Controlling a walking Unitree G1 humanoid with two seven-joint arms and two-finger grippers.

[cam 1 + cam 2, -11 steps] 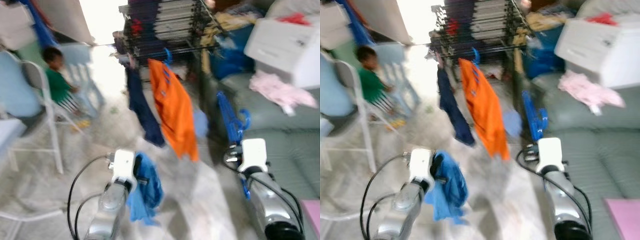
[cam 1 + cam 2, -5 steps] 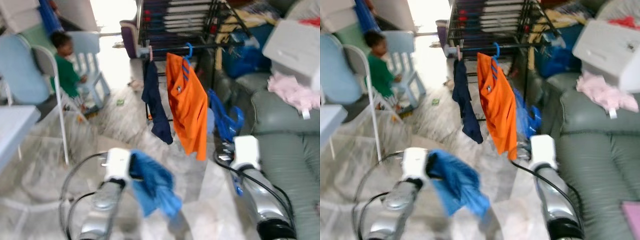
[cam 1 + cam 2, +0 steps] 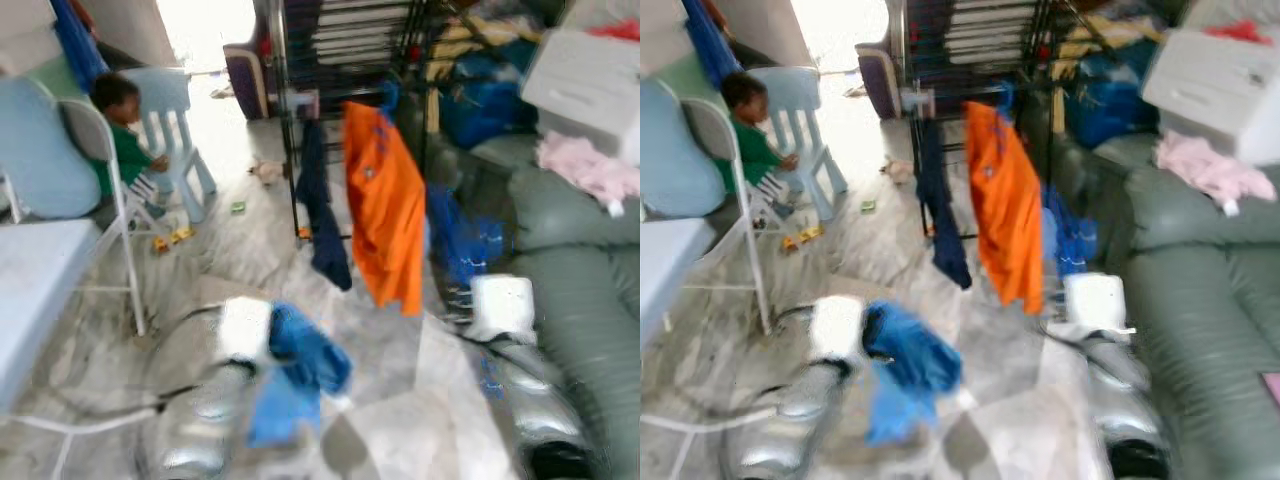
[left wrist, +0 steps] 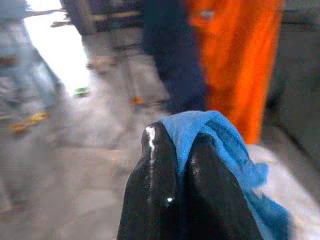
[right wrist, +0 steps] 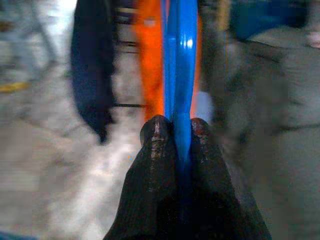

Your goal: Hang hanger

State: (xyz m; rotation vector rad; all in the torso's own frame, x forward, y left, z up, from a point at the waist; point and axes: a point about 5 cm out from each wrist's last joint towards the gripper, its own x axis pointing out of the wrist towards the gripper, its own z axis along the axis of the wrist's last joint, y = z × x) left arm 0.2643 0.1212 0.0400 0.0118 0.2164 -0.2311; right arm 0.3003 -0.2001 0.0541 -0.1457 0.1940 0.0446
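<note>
Hanging from the drying rack are two garments, one orange shirt and one dark navy piece beside it. The right gripper has its fingers pinched onto a blue hanger, which rises from between them toward the shirt. The left gripper is clamped on one blue cloth, drooping over the floor

Bright blue hanger between black fingers; blue cloth; orange shirt beside navy garment; grey-green sofa; pink clothes; pale blue chair.
</note>
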